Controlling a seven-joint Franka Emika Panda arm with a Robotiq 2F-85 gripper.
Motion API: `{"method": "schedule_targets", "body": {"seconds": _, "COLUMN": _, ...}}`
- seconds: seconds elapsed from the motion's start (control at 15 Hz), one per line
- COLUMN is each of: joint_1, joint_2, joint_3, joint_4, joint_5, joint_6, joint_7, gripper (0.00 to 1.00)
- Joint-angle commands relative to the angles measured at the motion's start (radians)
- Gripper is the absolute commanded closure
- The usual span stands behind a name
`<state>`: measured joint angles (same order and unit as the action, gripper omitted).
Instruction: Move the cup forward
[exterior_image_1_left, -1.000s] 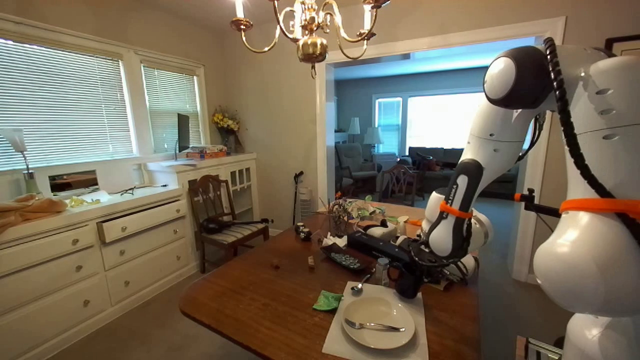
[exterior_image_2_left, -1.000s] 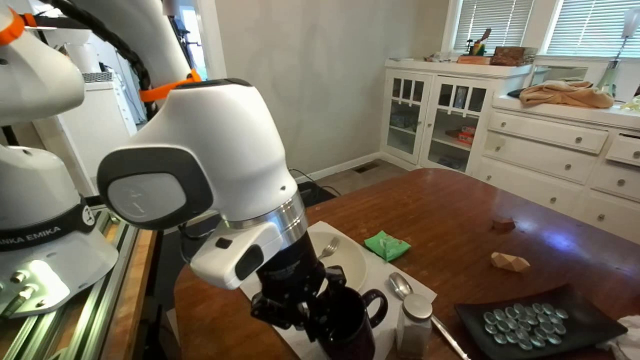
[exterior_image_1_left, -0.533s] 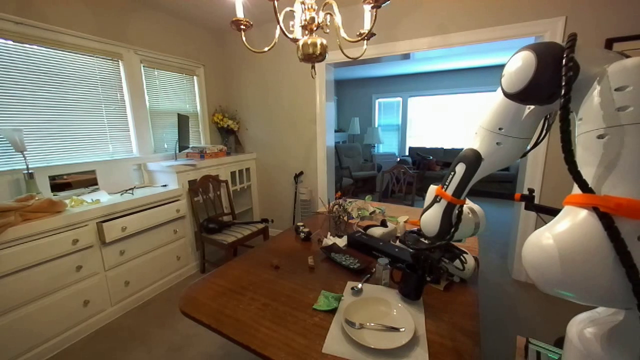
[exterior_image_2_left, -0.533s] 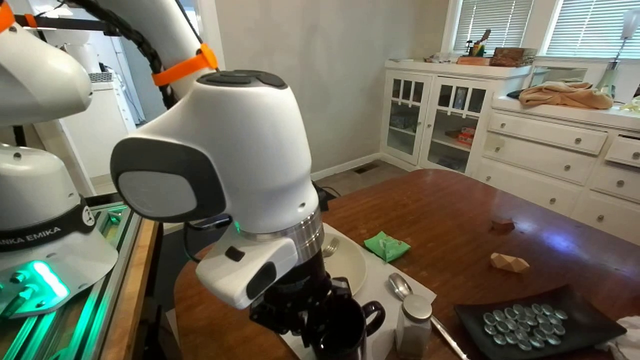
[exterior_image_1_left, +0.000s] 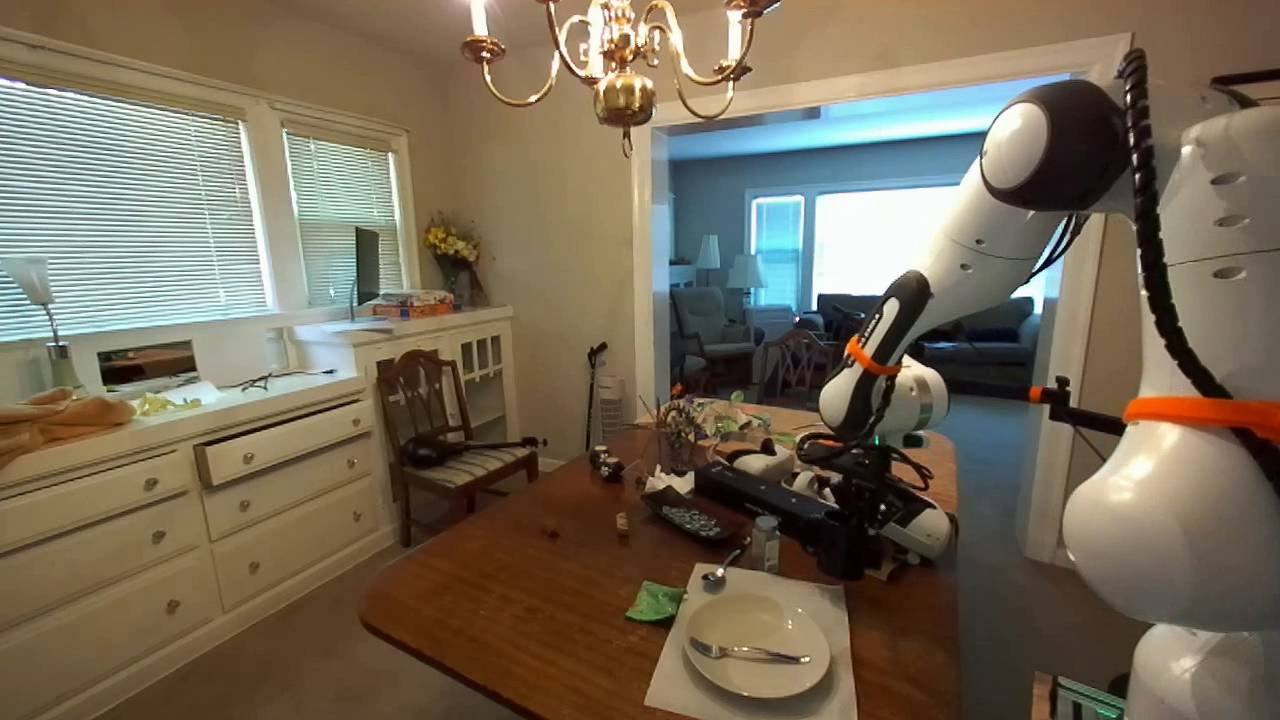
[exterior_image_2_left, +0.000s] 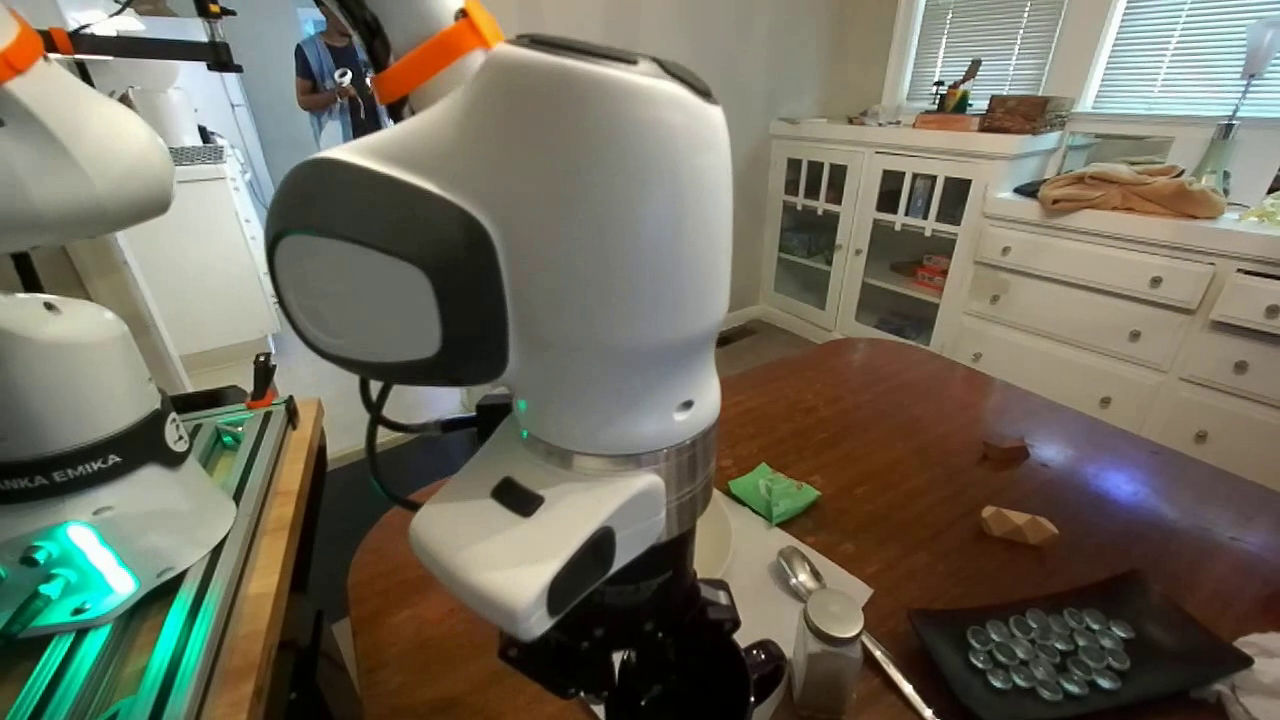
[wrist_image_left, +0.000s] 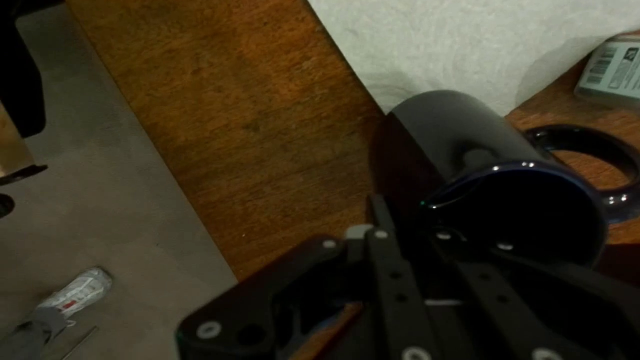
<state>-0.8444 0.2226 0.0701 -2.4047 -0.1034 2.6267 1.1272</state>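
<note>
The cup is a small near-black mug. In the wrist view the cup (wrist_image_left: 465, 135) has its open mouth toward the camera and its handle to the right. My gripper (wrist_image_left: 412, 227) is closed on the cup's wall, one finger outside and one inside the rim. The cup also shows in both exterior views (exterior_image_1_left: 842, 552) (exterior_image_2_left: 690, 685), under my gripper (exterior_image_1_left: 870, 505) (exterior_image_2_left: 672, 625). The arm hides part of it, but the handle shows. The cup is beside the corner of the white placemat (exterior_image_1_left: 672, 690). I cannot tell whether its base touches the table.
A glass shaker (exterior_image_2_left: 828, 650) stands close to the cup's handle. A spoon (exterior_image_2_left: 800, 572), a white plate (exterior_image_1_left: 700, 670) with a fork, and a green packet (exterior_image_2_left: 775, 492) are on or near the placemat. A black tray (exterior_image_2_left: 950, 625) holds glass beads. The table edge (wrist_image_left: 165, 167) is nearby.
The arm has swung more upright, and the gripper and cup have moved together only a little, still near the plate. The base light turned from white to green.
</note>
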Motion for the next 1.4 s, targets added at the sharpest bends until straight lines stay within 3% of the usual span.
{"method": "schedule_targets", "body": {"seconds": 0.0, "joint_1": 0.220, "joint_2": 0.011, "joint_3": -0.188, "joint_4": 0.053, "joint_5": -0.006, "joint_6": -0.090, "joint_7": 0.019, "gripper": 0.98}}
{"method": "schedule_targets", "body": {"seconds": 0.27, "joint_1": 0.408, "joint_2": 0.059, "joint_3": -0.334, "joint_4": 0.083, "joint_5": -0.011, "joint_6": -0.117, "joint_7": 0.037, "gripper": 0.98}}
{"method": "schedule_targets", "body": {"seconds": 0.53, "joint_1": 0.526, "joint_2": 0.102, "joint_3": -0.423, "joint_4": 0.077, "joint_5": -0.014, "joint_6": -0.073, "joint_7": 0.091, "gripper": 0.98}}
{"method": "schedule_targets", "body": {"seconds": 1.33, "joint_1": 0.730, "joint_2": 0.183, "joint_3": -0.552, "joint_4": 0.040, "joint_5": -0.037, "joint_6": 0.123, "joint_7": 0.229, "gripper": 0.98}}
